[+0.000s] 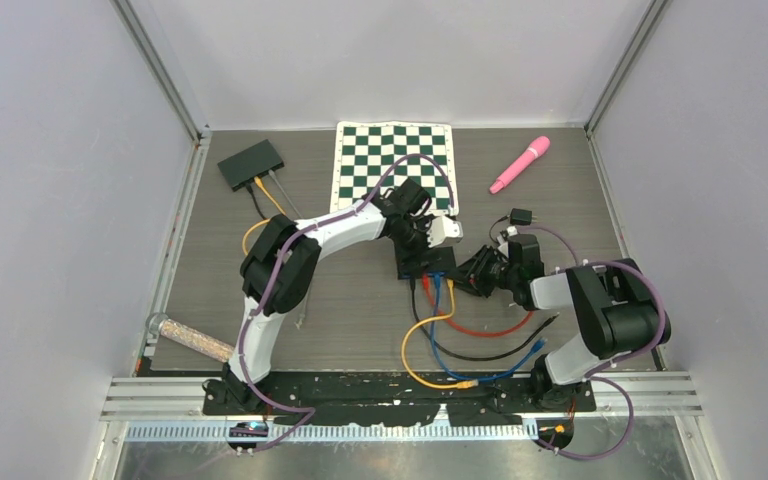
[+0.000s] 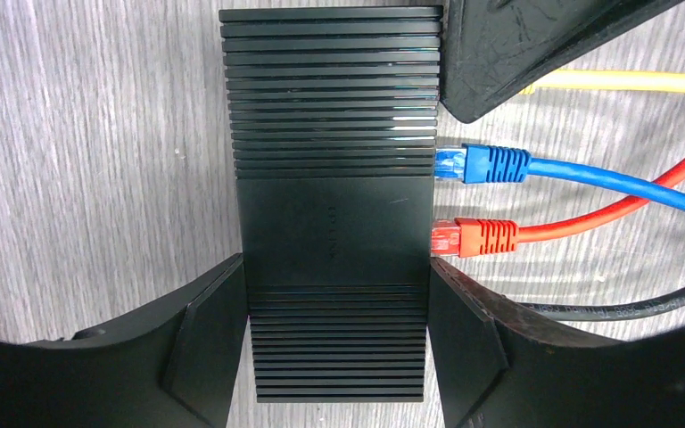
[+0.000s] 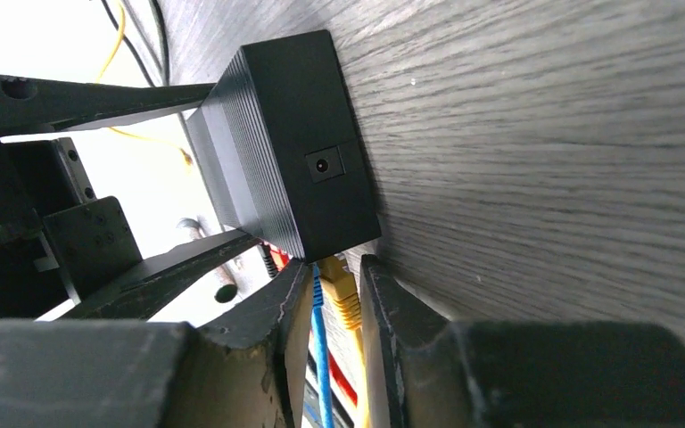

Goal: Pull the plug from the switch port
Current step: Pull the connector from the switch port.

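Grasping step: the left claw (image 2: 337, 285) pins the switch (image 2: 334, 134) between its fingers, while the right claw (image 3: 334, 267), narrowed almost shut, brackets the yellow plug (image 3: 346, 299) between its tips, though whether it grips I cannot tell; next calls for opening the right claw, then a firm squeeze and a straight pull away from the switch.

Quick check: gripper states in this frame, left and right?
Left gripper: jaws closed against both sides of the black switch, holding it down.
Right gripper: jaws slightly open around the yellow plug at the switch.
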Controlling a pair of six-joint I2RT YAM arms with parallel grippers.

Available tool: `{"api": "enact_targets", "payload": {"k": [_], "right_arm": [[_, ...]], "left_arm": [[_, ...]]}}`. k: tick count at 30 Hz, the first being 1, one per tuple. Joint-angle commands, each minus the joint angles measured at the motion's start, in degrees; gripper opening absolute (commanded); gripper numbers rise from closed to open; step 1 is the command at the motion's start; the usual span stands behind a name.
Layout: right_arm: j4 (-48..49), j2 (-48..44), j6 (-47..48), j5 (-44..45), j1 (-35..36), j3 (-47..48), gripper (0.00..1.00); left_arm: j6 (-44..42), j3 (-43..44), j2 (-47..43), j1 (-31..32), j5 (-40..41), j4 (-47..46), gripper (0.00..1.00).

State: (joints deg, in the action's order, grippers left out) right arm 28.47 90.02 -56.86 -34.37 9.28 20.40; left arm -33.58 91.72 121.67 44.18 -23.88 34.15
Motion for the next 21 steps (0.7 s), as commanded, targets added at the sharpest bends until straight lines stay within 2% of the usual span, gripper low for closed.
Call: {"api": "enact_targets", "payload": {"k": [1, 3, 5, 9, 17, 21], "right_arm": [[-10.62, -2.6, 7.01, 7.02, -0.08, 0.29, 0.36], [-10.23, -3.15, 6.88, 6.79, -0.39, -0.66, 0.45], [-7.47, -2.54, 5.05, 5.76, -0.72, -1.64, 0.5], [-0.17, 0.6, 0.26, 3.37, -0.93, -2.24, 0.52], [6.12, 3.0, -1.61, 2.95, -0.95, -6.26, 0.47], [11.74, 4.11, -2.33, 0.97, -0.93, -8.02, 0.41]], "left_arm": [[0.25, 0.37, -0.09, 1.04, -7.71, 3.07, 0.67], [-0.02, 0.87, 0.19, 0.72, -8.63, 3.86, 0.67], [-0.43, 1.4, 0.4, 0.64, -9.19, 4.59, 0.67], [-1.21, 2.07, 0.67, 0.55, -10.06, 5.66, 0.67], [-1.15, 2.92, 1.01, -0.3, -12.3, 6.71, 0.67], [-1.22, 3.44, 1.28, -0.33, -12.33, 7.22, 0.67]]}}
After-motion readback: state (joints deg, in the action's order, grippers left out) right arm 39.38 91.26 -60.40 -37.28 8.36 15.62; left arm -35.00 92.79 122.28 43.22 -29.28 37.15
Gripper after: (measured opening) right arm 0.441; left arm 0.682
